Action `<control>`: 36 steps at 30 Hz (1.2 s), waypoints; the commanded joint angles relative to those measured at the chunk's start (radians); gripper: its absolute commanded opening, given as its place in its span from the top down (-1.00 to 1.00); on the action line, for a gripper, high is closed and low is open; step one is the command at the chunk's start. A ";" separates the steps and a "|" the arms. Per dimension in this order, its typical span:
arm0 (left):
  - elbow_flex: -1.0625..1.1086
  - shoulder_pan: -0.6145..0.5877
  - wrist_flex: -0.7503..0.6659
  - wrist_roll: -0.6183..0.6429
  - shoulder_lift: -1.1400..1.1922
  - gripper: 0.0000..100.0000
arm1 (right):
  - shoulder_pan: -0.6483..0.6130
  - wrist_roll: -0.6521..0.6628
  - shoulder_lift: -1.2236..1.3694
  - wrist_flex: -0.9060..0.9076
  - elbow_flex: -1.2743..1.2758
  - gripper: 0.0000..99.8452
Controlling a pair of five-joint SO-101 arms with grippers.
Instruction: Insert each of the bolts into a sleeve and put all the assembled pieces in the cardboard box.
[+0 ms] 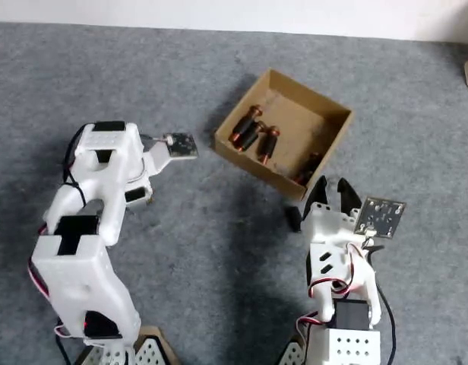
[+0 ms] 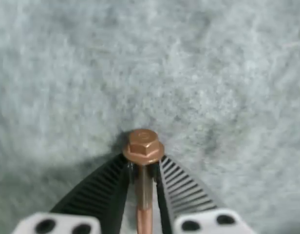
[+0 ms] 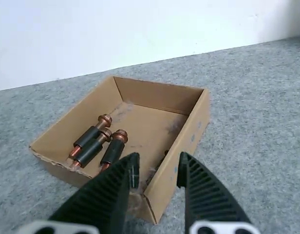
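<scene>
The left gripper (image 2: 143,163) is clenched on a copper bolt (image 2: 143,146): the shank runs between the ribbed black fingers (image 2: 103,187) and the hex head sits just past their tips, close over the grey carpet (image 2: 198,73); whether it touches cannot be told. The right gripper (image 3: 157,168) is released, its fingers spread, and it hangs just beside a corner of the cardboard box (image 3: 155,100). Inside the box lie three assembled pieces (image 3: 94,141), copper bolts in black sleeves, side by side near one wall, and a further dark piece (image 1: 310,167) lies against the wall nearest the right gripper. From above, the left arm (image 1: 105,163) stands apart from the box (image 1: 253,169), across open carpet (image 1: 219,251). The carpet covers the whole working surface and ends at a plain white wall (image 3: 140,29). Small marks on the box's outer side (image 3: 194,136) are too faint to read.
</scene>
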 commanded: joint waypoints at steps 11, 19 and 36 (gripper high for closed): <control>0.162 0.035 -0.068 0.961 -0.363 0.99 | -0.047 0.077 -0.007 0.326 -0.104 0.76; 0.352 0.031 -0.256 1.235 -0.430 0.99 | -0.200 0.362 0.087 0.387 -0.177 0.76; 0.651 0.038 -0.491 1.246 -0.693 0.99 | -0.188 0.611 1.182 0.266 -0.766 0.76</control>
